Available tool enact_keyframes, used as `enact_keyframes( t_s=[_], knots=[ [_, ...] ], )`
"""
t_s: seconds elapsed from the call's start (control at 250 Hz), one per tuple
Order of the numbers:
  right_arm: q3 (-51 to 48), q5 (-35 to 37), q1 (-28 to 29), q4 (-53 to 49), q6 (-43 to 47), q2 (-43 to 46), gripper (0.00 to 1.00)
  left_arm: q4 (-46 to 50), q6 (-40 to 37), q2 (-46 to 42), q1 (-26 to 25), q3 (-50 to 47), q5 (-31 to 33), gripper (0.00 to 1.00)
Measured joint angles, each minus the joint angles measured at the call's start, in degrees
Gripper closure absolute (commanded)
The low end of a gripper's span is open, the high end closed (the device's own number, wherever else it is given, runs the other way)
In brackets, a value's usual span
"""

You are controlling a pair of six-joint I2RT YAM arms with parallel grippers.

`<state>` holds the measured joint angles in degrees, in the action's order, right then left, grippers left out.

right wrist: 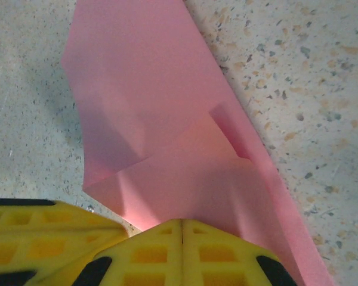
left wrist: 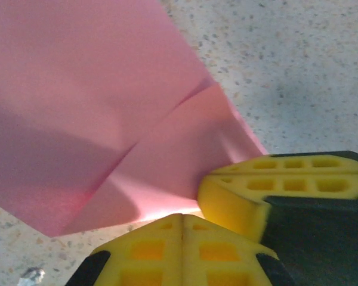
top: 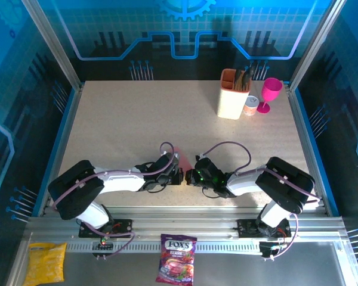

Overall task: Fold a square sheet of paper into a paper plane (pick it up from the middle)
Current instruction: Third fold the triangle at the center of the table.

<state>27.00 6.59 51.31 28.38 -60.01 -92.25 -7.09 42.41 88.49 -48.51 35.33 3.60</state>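
We see both claws closed tip to tip at the near middle of the table. The paper plane is a salmon-pink sheet with diagonal creases and one corner flap turned over, not yet a slim dart. It spreads out ahead of the two claws.

The left claw has its yellow pads pressed together, and the sheet's near edge meets its tip, so we judge it is nipping that edge. The right claw is likewise closed, and the paper runs into its tip. In the left wrist view it sits just to the right of the left claw, close to touching it.

**What could go wrong**
- The paper could tear. Two grips sit close on one thin edge, so any pull apart or twist loads a short strip of paper.
- The paper could slip out. Each hold is at the very margin and looks shallow.
- The flap could spring open or crease askew if one claw lets go before the fold is pressed flat.
- The pads could knock together, given how near they stand.

**Writing**
- Behind the claws, by the arm bases, lies a purple sweet bag that reads "FOX'S".
- A yellow packet behind and left of the left claw has print too small to read.
- Far ahead and right of the right claw stand a beige holder and a magenta goblet. We see no legible label on either.
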Motion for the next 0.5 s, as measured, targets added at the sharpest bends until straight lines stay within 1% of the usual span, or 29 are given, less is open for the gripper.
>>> enact_keyframes(
  t_s=[0.176, 0.332, 0.499],
  knots=[
    [-0.9, -0.2, 0.0, 1.8, -0.5, 0.0, 1.0, -1.8, 0.3, 1.7, 1.4, -0.7, 0.8, 1.0],
    [-1.9, -1.1, -0.5, 3.3, -0.7, 0.1, 1.0, -5.6, 2.6, 2.3, 2.5, -2.3, 0.3, 1.0],
    [-4.4, -1.7, -1.3, 2.9, -0.7, 2.6, 1.0, -7.6, 5.4, 2.9, 3.8, -2.8, -0.8, 1.0]
  ],
)
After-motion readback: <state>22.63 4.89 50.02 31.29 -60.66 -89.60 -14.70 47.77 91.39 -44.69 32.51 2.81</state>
